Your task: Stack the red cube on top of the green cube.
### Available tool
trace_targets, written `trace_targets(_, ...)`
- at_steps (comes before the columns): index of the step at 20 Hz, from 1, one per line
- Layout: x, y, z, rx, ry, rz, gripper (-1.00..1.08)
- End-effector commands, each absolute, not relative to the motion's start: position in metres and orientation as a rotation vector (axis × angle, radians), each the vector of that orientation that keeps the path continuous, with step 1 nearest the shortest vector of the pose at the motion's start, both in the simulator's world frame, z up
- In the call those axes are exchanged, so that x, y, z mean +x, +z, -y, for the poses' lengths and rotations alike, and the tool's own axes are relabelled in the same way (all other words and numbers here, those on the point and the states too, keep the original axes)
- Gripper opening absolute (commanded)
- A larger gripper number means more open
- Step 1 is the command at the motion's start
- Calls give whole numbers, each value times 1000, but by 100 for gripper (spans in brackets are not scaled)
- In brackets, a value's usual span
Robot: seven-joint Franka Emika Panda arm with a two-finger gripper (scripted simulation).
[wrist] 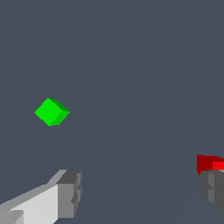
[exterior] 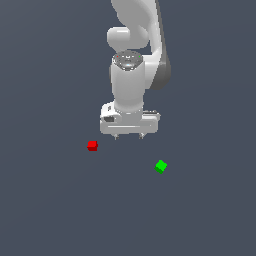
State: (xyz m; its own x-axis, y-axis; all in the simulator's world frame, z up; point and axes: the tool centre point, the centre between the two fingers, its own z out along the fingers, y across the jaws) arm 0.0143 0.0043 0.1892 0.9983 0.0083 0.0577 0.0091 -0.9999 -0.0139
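Note:
The red cube (exterior: 92,145) rests on the dark floor toward the exterior view's left, just below and to the left of my white gripper (exterior: 128,136). The green cube (exterior: 160,166) sits corner-on toward the exterior view's right, lower than the gripper and apart from it. My gripper hangs above the floor between the two cubes, open, with nothing between its fingers. In the wrist view the green cube (wrist: 51,112) is fully visible, while the red cube (wrist: 209,163) is partly cut off by the frame edge, just beyond one grey fingertip (wrist: 214,186). The other fingertip (wrist: 70,192) stands far apart.
The white arm (exterior: 135,45) rises behind the gripper at the top of the exterior view. The flat dark grey floor (exterior: 60,215) spreads all around both cubes.

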Motion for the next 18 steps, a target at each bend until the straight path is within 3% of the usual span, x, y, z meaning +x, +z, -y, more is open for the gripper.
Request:
trace_targets(1, 14, 189, -4, -3126, -90, 14, 100)
trace_targets(9, 6, 173, 20, -3128, -78, 12, 100)
trace_targets(18, -22, 120, 103, -3135, -38, 8, 100)
